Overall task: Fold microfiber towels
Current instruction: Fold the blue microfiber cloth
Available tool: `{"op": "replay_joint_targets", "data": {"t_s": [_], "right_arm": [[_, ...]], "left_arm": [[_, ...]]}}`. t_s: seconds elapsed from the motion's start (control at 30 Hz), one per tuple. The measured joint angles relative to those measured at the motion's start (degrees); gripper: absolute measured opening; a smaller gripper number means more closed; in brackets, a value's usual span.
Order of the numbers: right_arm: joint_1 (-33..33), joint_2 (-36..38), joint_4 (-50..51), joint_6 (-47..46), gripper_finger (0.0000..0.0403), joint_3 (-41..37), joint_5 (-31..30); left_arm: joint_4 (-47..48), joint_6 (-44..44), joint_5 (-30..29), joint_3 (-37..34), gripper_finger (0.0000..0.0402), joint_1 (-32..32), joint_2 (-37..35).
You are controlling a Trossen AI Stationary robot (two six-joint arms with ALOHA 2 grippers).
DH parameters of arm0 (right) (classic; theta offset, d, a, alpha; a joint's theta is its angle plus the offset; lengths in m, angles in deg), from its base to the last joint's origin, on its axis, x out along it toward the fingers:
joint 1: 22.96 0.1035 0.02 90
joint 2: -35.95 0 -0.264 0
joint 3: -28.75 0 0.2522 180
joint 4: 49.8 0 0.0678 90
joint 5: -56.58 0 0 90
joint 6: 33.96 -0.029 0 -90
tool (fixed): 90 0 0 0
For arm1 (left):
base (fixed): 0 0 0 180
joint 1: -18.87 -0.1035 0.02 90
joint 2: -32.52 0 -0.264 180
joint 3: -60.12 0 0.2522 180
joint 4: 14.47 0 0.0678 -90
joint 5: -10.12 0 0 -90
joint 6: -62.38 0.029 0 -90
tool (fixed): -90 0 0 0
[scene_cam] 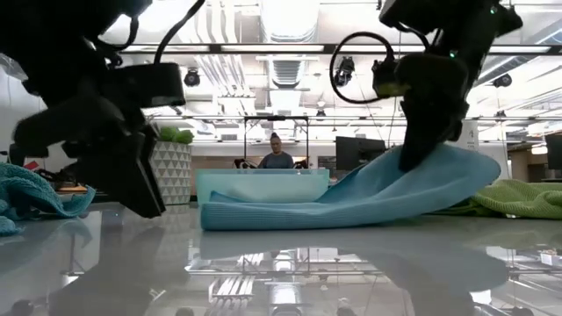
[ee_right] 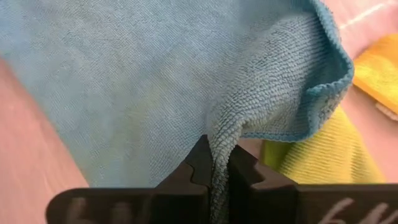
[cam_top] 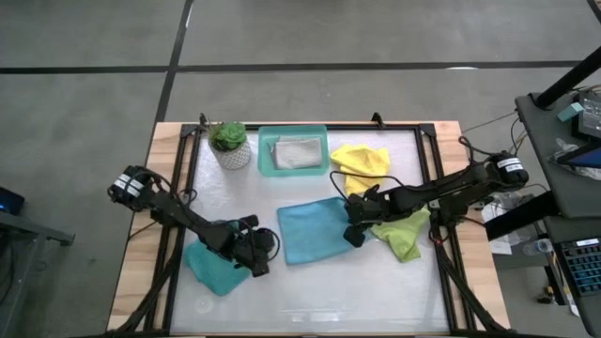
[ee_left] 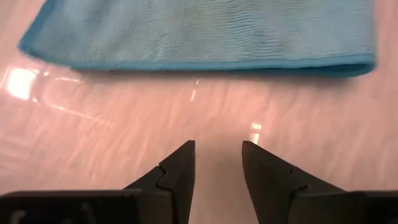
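Around your worktop (cam_top: 188, 141), with its pale wooden edge, glossy white centre and black frame rails, you have a grey concrete floor (cam_top: 84, 103) crossed by dark seam lines. To one side stands a dark desk (cam_top: 563, 122) loaded with equipment and cables. Looking level across the worktop, you see an open ceiling (scene_cam: 281, 61) with exposed ducts and bright strip lights, whose glare reflects in the shiny surface. A dark monitor (scene_cam: 358, 151) sits at the far side of the room. One person (scene_cam: 277, 156) is seated far back, behind a black frame.
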Motion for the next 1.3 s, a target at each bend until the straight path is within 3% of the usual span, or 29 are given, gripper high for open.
{"op": "replay_joint_targets", "data": {"t_s": [0.2,0.43,0.67,0.9,1.3], "right_arm": [[0.00,-0.12,2.34,-0.49,0.0009,4.54,0.02],[0.00,-0.14,1.81,-1.60,0.0009,7.77,0.00],[-0.75,-1.58,-4.84,-2.26,0.0009,7.51,0.22],[-1.79,-9.00,-6.98,-1.63,0.0009,10.92,3.76],[-1.88,-24.34,-5.00,3.24,0.0018,25.41,6.17]], "left_arm": [[-8.21,0.05,-0.61,-3.84,0.0118,-0.13,-0.07],[-10.21,-0.25,-0.86,-4.91,0.0118,-0.11,-0.15],[-11.34,1.58,-0.22,-4.99,0.0118,-0.11,-0.11],[-13.03,1.67,-0.38,-5.37,0.0118,-0.22,-0.10],[-18.67,2.39,-2.77,-5.53,0.0118,-0.35,0.17]]}}
